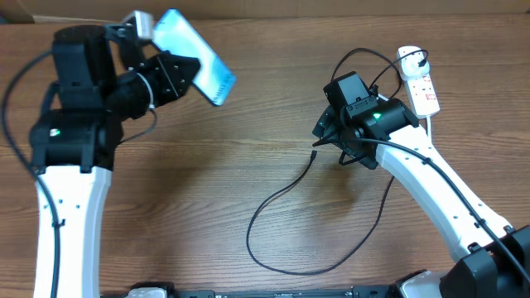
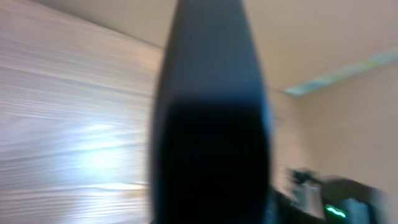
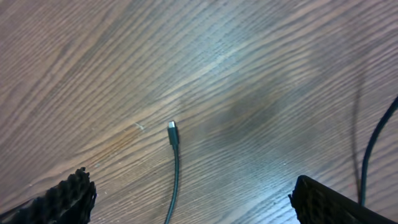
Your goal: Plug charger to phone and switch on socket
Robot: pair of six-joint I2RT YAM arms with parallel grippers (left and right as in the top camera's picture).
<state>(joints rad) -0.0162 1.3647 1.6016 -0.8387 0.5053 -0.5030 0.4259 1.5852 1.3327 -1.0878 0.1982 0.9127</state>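
Wood-grain counter (image 1: 207, 182). Left hand (image 1: 175, 76) is pinched on the phone (image 1: 197, 56), held tilted up off the counter at the far left, blue screen lit. Right hand (image 3: 199, 200) is spread wide, low over the counter near the middle. White socket (image 1: 418, 83) lies at the right edge. Black charger (image 1: 273, 199) loops across the counter, its connector tip (image 3: 172, 132) lying flat just ahead of the right hand, untouched.

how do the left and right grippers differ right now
The left gripper is shut on the phone; the right gripper is open and empty. The left one is far from the socket; the right one hovers above the charger tip, near the socket. Both are black two-finger grippers.
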